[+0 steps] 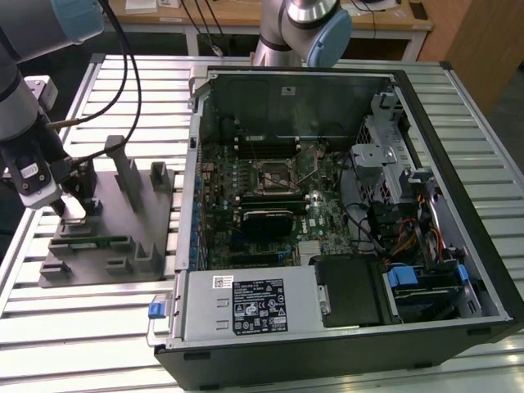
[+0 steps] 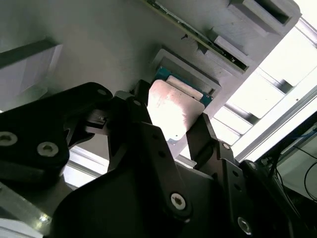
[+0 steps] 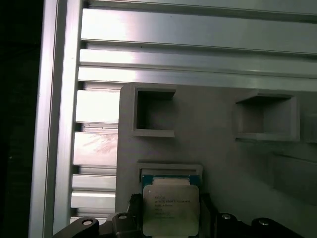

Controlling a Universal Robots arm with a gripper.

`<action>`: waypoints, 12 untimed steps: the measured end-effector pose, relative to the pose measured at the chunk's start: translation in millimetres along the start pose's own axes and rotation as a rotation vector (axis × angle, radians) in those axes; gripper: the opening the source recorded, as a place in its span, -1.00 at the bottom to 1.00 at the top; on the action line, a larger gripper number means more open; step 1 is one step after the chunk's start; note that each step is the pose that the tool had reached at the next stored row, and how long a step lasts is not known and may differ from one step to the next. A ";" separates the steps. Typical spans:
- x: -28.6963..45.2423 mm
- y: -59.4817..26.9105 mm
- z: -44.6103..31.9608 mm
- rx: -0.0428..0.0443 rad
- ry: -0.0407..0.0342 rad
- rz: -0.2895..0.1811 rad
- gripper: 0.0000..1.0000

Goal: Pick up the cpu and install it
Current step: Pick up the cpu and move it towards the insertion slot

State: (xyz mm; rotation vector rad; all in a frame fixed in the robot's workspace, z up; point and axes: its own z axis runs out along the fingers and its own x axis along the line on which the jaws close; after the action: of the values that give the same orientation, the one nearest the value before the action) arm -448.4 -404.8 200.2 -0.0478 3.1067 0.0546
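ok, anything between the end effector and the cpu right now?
Nothing visible. The end effector straddles the cpu over the grey holder block, with a finger against each side.

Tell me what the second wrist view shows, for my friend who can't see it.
A black gripper straddles the cpu, a flat silvery square chip, at the grey holder block. Bright metal table slats lie beyond the block.

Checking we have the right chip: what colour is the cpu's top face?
The cpu top is pale silver, clearest in the first wrist view.
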 end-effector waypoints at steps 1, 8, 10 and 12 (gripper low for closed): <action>-0.1 0.0 -1.8 0.0000 -0.0002 0.000 0.09; -0.6 0.6 -16.6 0.0001 -0.0037 0.000 0.09; -0.8 0.7 -21.8 0.0002 -0.0054 0.000 0.09; -0.9 0.9 -26.9 0.0002 -0.0069 0.000 0.09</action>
State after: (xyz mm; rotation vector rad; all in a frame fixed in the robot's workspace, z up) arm -448.4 -404.8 227.2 -0.0480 3.0998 0.0543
